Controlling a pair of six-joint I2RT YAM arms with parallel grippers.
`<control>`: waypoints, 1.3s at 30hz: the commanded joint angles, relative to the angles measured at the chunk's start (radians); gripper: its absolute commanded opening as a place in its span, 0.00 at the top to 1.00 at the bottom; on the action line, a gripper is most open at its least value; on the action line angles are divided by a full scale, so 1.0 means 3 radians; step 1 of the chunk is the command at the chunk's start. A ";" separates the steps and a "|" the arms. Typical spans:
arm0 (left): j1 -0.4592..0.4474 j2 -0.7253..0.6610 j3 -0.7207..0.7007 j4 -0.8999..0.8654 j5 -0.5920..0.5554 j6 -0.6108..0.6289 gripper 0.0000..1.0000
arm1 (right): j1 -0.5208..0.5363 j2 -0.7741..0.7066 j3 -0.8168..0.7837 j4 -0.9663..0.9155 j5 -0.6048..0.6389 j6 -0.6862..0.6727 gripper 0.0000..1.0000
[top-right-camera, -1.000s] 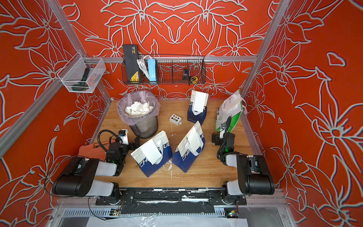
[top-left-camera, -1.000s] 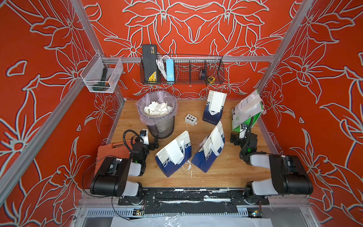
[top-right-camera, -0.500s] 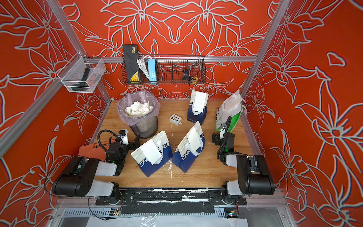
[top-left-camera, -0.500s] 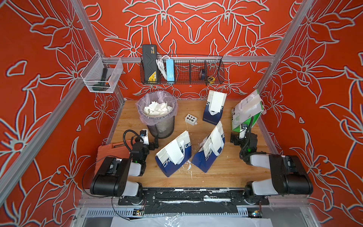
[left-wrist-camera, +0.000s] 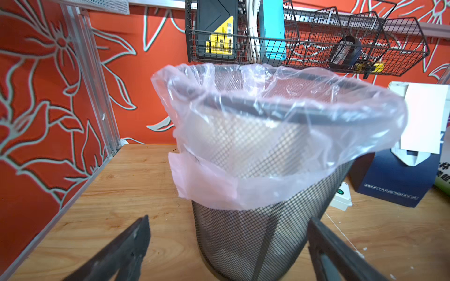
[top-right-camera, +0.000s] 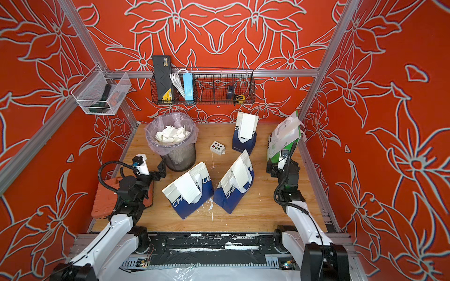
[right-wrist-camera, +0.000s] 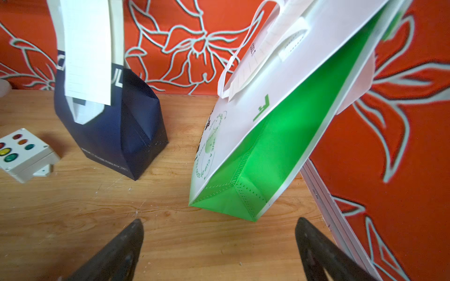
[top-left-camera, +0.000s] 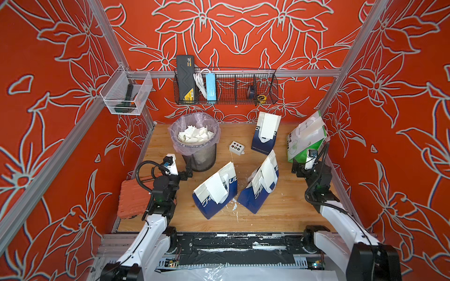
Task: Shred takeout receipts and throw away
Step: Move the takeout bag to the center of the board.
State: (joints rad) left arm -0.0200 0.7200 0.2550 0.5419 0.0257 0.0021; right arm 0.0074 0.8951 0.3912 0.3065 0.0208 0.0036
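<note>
Both hands are spread wide, empty: left hand (left-wrist-camera: 229,219) by the black mesh bin (top-left-camera: 202,160), right hand (right-wrist-camera: 219,221) by the green bag (right-wrist-camera: 280,146). Thin white receipts (top-left-camera: 215,188) lie against the blue paper bags (top-left-camera: 209,206).

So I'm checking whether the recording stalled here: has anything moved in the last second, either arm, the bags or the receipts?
Both arms moved up; the bags and receipts didn't visibly change. The left gripper by the bin and the right gripper by the green bag are open and empty, as before. The takeout receipts still hang on the blue bags.
</note>
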 commanded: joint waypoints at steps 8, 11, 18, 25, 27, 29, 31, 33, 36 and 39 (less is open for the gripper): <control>-0.0015 -0.0020 0.1386 -0.2124 0.0568 0.0069 0.02 | 0.0017 -0.0563 0.0980 -0.1998 -0.0979 -0.0198 0.03; -0.0020 0.0296 0.1981 -0.2530 0.0728 0.0088 0.05 | 0.0019 -0.0383 0.1429 -0.2473 -0.1343 -0.0230 0.03; -0.0157 0.0632 0.2872 -0.3087 0.1419 0.0073 0.08 | 0.0083 0.0000 0.2377 -0.3288 -0.2027 -0.0164 0.03; -0.0557 0.1161 0.3893 -0.4286 0.1406 0.0820 0.06 | 0.0276 0.0304 0.3150 -0.4067 -0.2289 -0.0277 0.03; -0.0563 0.1178 0.3982 -0.4400 0.1669 0.0819 0.04 | 0.0337 0.0400 0.3332 -0.4132 -0.2406 -0.0162 0.05; -0.0584 0.1236 0.4046 -0.4563 0.1762 0.0865 0.05 | 0.0406 0.0484 0.3522 -0.4198 -0.2551 -0.0101 0.07; -0.0629 0.1327 0.4099 -0.4760 0.1696 0.0865 0.08 | 0.0491 0.0552 0.3670 -0.4239 -0.2599 -0.0061 0.07; -0.0700 0.1418 0.4112 -0.4889 0.1686 0.0781 0.13 | 0.0583 0.0653 0.3837 -0.4323 -0.2684 -0.0051 0.07; -0.0837 0.1407 0.4096 -0.5025 0.1602 0.0636 0.17 | 0.0752 0.0778 0.3978 -0.4441 -0.2722 -0.0068 0.07; -0.0930 0.1255 0.4113 -0.5186 0.1490 0.0595 0.19 | 0.0870 0.0820 0.3953 -0.4440 -0.2814 -0.0043 0.08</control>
State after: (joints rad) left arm -0.2787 1.1465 1.4715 -0.9192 0.4873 0.1967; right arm 0.2428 1.1309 1.5623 -0.9688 -0.7666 -0.0143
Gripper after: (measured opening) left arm 0.817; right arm 0.924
